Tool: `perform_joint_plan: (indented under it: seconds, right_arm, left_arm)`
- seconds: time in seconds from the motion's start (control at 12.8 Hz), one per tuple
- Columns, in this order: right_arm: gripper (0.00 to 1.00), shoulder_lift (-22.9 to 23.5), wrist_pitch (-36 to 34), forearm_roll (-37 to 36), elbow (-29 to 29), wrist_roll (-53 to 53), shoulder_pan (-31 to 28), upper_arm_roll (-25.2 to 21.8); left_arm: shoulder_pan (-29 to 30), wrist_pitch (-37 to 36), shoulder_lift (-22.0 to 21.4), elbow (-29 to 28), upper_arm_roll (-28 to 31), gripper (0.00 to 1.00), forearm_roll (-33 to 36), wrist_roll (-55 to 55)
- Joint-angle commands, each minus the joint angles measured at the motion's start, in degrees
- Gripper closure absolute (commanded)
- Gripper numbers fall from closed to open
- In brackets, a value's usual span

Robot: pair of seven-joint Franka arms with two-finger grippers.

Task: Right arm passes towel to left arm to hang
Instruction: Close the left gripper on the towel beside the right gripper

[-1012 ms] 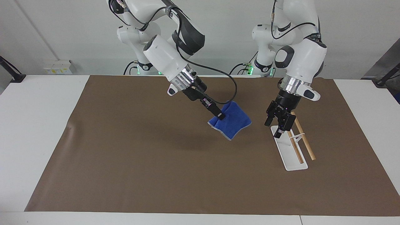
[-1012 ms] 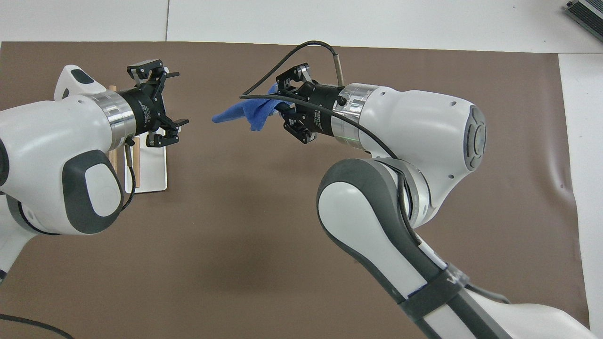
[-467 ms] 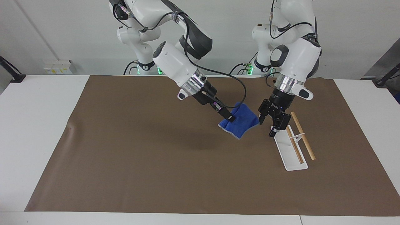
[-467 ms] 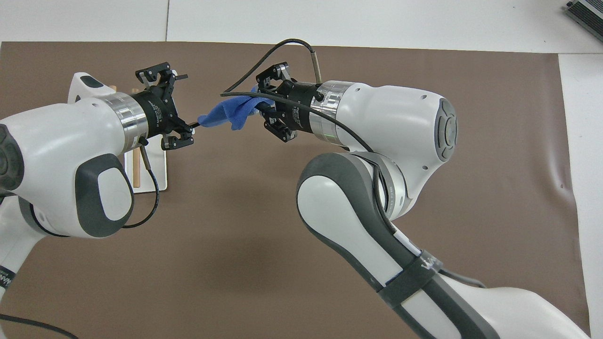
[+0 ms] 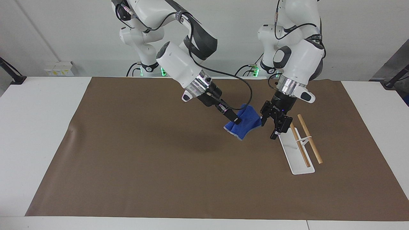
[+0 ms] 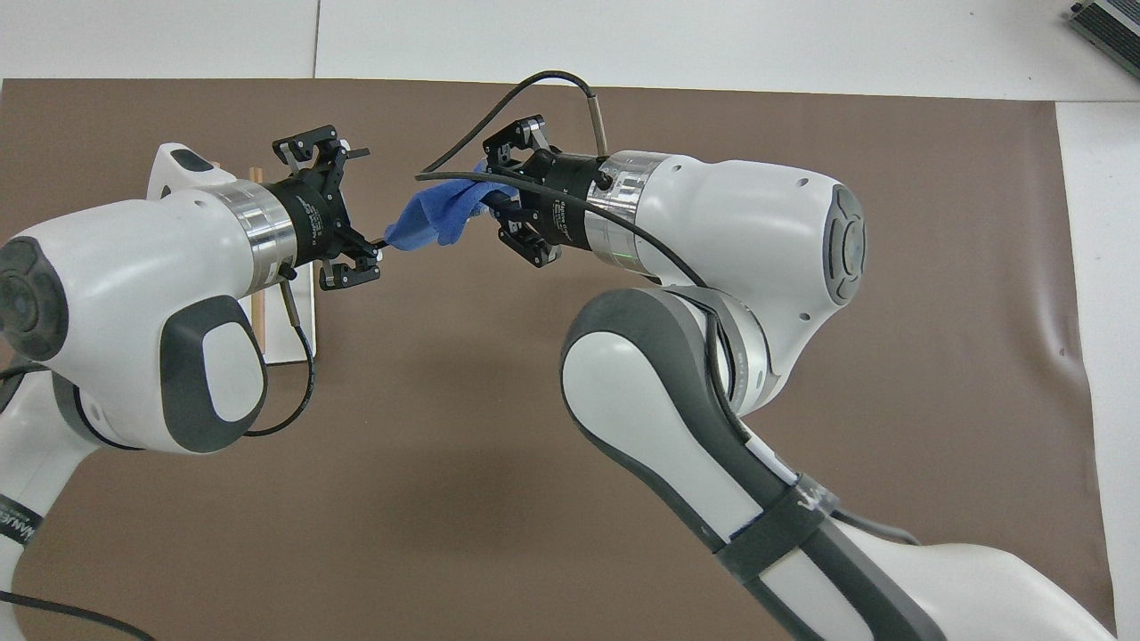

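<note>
Facing view shows the right tool (image 5: 235,120) clamped on the small bright blue floppy towel (image 5: 247,123), held up over the brown-covered counter (image 5: 143,166). Its free end stretches toward the left tool (image 5: 267,127), whose fingers are spread, one touching the towel's edge.

No lettering can be read with certainty. Small white print is seen on the black body of the right tool (image 6: 499,191) and of the left tool (image 6: 361,200), just back from the fingers, but no word can be made out. White letters on the left arm's lower band are cut off.
</note>
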Motion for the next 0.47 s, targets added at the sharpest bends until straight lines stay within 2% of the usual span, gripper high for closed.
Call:
perform_joint_plan:
  seconds: [0.0, 0.39]
  right_arm:
    - [1.00, 0.9, -0.1, 0.3, 1.5, 1.1, 0.0, 0.2]
    - [1.00, 0.9, -0.4, 0.2, 1.5, 1.0, 0.0, 0.2]
  left_arm:
    - [-1.1, -4.0, -1.2, -1.1, 1.0, 0.00, 0.0, 0.4]
    - [-1.0, -9.7, -1.9, -1.0, 1.0, 0.00, 0.6, 5.0]
